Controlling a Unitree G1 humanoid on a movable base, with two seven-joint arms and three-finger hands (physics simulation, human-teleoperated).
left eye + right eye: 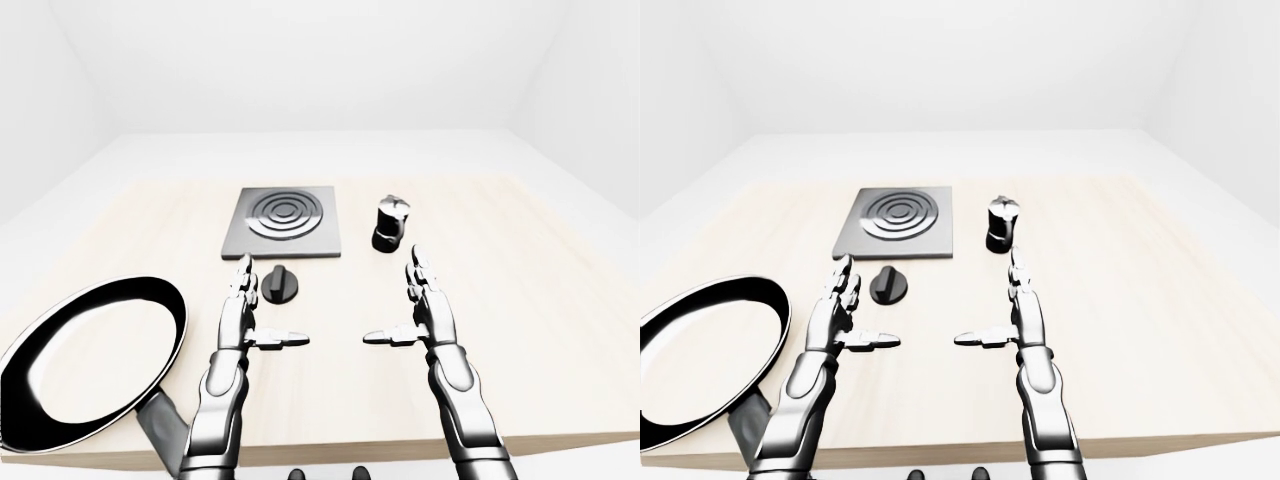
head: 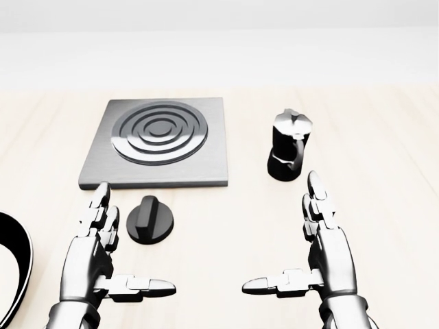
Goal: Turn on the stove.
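A grey square stove plate (image 2: 156, 142) with a ringed burner lies on the wooden table in the upper left of the head view. Its black round knob (image 2: 151, 219) lies just below it. My left hand (image 2: 103, 233) is open, palm inward, just left of the knob and not touching it. My right hand (image 2: 317, 233) is open and empty, below the moka pot. Both thumbs point inward.
A black moka pot (image 2: 289, 145) stands right of the stove plate. A large black frying pan (image 1: 85, 360) lies at the lower left of the left-eye view, its handle over the table's near edge. The table (image 1: 560, 300) stretches wide to the right.
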